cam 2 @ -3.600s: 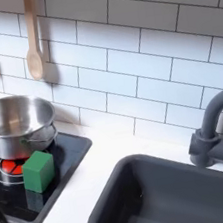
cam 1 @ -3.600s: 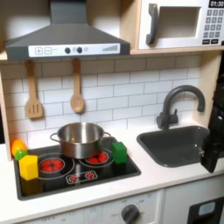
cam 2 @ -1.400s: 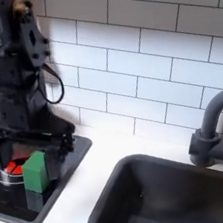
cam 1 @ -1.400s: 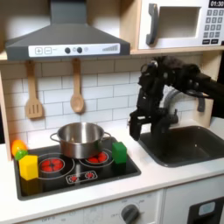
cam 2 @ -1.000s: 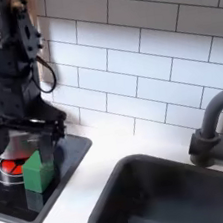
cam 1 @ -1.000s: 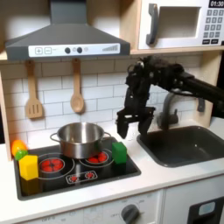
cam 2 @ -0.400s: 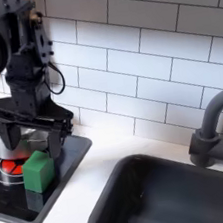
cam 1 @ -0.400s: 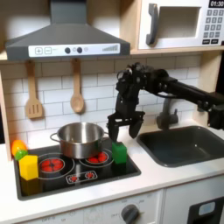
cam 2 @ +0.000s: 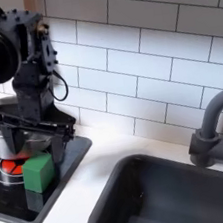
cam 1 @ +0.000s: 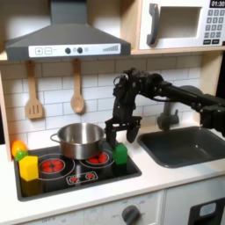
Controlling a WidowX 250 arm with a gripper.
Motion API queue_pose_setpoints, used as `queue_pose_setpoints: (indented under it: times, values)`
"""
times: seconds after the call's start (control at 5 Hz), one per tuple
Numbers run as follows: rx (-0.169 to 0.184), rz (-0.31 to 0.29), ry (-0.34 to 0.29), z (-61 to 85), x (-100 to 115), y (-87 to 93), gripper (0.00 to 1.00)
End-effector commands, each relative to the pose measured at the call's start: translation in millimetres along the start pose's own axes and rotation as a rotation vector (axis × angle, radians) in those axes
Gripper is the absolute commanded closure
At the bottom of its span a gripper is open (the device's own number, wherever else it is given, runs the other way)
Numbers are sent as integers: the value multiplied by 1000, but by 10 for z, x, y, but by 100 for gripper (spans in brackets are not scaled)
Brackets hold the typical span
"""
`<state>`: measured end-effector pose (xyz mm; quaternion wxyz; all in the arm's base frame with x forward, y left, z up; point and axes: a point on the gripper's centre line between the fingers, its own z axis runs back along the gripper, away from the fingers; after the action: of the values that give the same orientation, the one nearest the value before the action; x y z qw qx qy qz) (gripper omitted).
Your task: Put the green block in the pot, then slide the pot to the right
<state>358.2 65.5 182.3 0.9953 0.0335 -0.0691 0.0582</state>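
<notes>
Your black end effector (cam 1: pixel 120 132) is hanging with its fingers spread apart, grasping nothing, just above the small bright green cuboid block (cam 1: pixel 119 154). In the second exterior view the end effector (cam 2: pixel 29 140) is hovering over the same green block (cam 2: pixel 39 174), its two fingers reaching down on either side of the block's top without closing on it. The block is standing upright on the black toy stovetop (cam 1: pixel 81 177), beside a red burner ring (cam 1: pixel 97 159). The shiny round silver metal pot (cam 1: pixel 79 139) is sitting on the stovetop to the first exterior view's left of the block, apart from it. A larger yellow block (cam 1: pixel 29 167) is resting at the stovetop's left edge in the first exterior view.
</notes>
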Motion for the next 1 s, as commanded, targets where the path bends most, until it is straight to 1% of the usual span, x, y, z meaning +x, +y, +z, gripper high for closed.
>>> queue_pose_setpoints:
  times: [0.0, 0.2, 0.4, 0.6, 0.8]
  values:
    - [2, -15, 20, -122, -32, -6, 0]
    - [10, -13, 33, -184, -52, 3, 0]
    - [10, -17, 55, -278, -64, 3, 0]
    - [8, -23, 64, -333, -42, -9, 0]
    - [6, -26, 87, -429, -32, -4, 0]
